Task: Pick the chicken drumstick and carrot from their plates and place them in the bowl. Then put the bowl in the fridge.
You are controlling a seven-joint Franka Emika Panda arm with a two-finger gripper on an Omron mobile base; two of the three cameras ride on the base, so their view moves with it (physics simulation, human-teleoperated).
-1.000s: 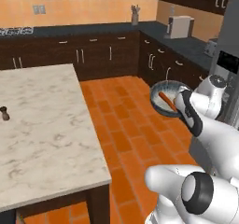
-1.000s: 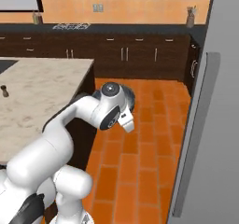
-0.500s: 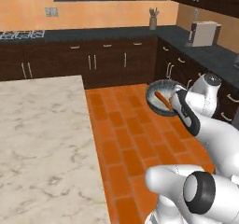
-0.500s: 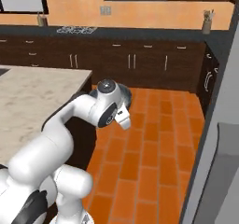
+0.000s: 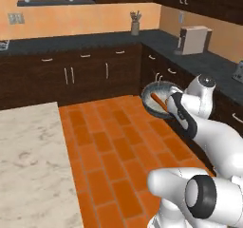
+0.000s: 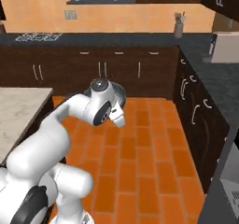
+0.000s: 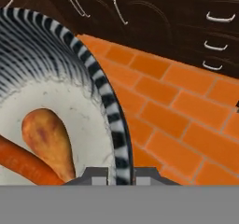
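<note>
My gripper is shut on the rim of the dark-grey bowl, holding it up over the orange floor. The golden-brown chicken drumstick lies on the bowl's pale inside, with the orange carrot beside it. In the left base view the bowl hangs at the end of the arm, the carrot showing inside, the gripper at its near rim. From the right base view a sliver of the bowl shows behind the hand. A silver-grey edge of the fridge stands at the lower right. The plates are out of view.
The marble island lies at the lower left. Dark cabinets under a black counter run along the back wall and down the right side, where a boxy appliance stands. Open tiled floor lies between.
The whole picture has shifted as the base drives and turns: the island has slid off to the left and the corner cabinets have come closer. The bowl stays in the gripper.
</note>
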